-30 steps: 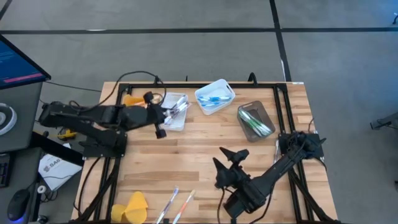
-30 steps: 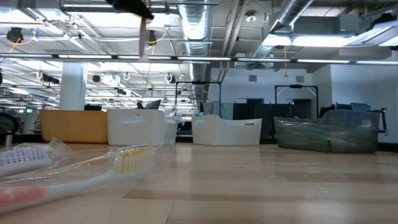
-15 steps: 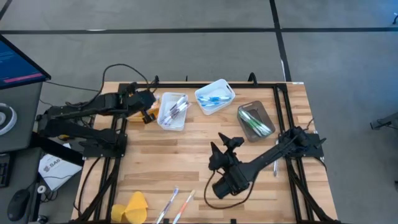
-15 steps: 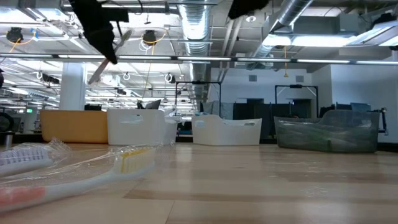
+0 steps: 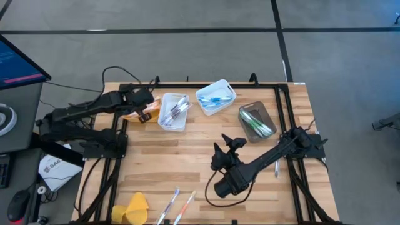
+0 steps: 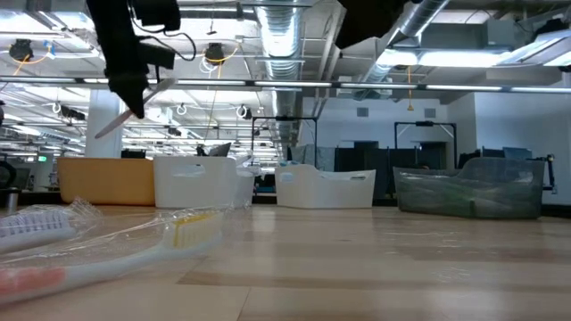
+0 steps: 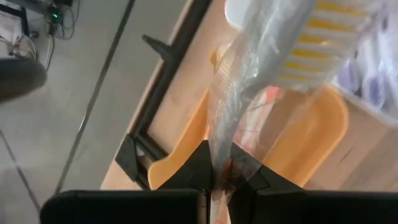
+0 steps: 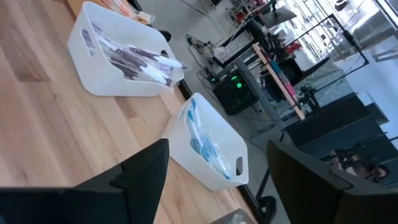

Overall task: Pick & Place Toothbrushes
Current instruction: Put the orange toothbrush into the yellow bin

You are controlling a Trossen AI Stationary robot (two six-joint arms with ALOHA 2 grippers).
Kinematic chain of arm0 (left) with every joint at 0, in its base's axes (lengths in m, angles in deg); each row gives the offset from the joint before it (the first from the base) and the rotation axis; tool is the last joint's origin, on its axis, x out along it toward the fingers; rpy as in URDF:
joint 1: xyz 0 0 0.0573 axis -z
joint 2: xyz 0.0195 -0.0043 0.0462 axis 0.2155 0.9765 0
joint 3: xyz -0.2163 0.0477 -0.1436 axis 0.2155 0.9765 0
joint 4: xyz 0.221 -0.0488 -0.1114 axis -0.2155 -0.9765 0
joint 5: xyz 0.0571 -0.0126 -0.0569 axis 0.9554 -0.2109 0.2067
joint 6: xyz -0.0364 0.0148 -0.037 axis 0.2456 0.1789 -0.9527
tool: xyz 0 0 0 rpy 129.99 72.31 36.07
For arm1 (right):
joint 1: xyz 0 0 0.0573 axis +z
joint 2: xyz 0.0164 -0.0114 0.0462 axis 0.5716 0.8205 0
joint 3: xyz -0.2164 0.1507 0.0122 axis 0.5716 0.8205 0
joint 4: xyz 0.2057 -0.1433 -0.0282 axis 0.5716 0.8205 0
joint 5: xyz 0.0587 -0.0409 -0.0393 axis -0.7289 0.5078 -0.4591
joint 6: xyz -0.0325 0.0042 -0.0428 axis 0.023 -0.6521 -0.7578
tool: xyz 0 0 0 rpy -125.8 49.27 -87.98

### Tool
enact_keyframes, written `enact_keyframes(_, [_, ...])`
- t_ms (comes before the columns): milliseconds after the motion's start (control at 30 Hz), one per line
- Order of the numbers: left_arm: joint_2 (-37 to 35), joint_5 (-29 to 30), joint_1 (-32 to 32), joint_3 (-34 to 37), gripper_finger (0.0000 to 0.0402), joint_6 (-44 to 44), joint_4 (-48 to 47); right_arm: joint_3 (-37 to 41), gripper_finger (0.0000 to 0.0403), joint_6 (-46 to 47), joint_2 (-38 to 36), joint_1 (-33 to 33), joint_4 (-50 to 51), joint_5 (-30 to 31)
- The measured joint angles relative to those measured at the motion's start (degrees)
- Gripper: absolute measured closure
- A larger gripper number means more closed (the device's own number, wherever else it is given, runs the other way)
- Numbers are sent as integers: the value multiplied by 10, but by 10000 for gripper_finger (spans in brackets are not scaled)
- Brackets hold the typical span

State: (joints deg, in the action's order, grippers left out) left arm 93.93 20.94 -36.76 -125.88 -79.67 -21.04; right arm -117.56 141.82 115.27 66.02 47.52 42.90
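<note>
My left gripper (image 7: 217, 186) is shut on a toothbrush (image 7: 249, 93) in a clear wrapper, above the orange bin (image 7: 311, 143) at the table's far left (image 5: 133, 116). In the low view this toothbrush (image 6: 114, 123) slants down out of the left gripper (image 6: 129, 94). My right gripper (image 5: 225, 149) hovers open over the middle of the table, with nothing between its fingers (image 8: 143, 168). Two more wrapped toothbrushes (image 5: 177, 206) lie flat at the near edge; they also show close up in the low view (image 6: 107, 241). My left gripper pinches the wrapped toothbrush between its two fingers at the handle end (image 7: 219, 163). The fingers slant down from the table's left side. The toothbrush runs on past the fingertips, bristle head (image 7: 323, 37) farthest out. It hangs clear over the orange bin.
A white bin (image 5: 174, 111) with toothbrushes stands next to the orange one, then a second white bin (image 5: 215, 97) with blue ones and a grey-brown bin (image 5: 256, 120) with green ones. A yellow lump (image 5: 134, 208) lies at the near left corner. Black frame rails border the table.
My left gripper has swung from over the first white bin toward the table's left and far edge, sinking and tipping downward over the orange bin; the toothbrush it holds has gone from hanging upright to slanting. My right gripper has shifted slightly toward the far edge, staying open.
</note>
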Motion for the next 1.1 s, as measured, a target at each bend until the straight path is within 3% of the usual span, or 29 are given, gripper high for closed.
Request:
enact_keyframes(767, [0, -90, -57, 100, 383, 44, 58, 2, 138, 3, 0, 2, -3, -8])
enact_keyframes(1100, [0, -93, -58, 108, 378, 42, 72, 2, 138, 3, 0, 2, -3, -11])
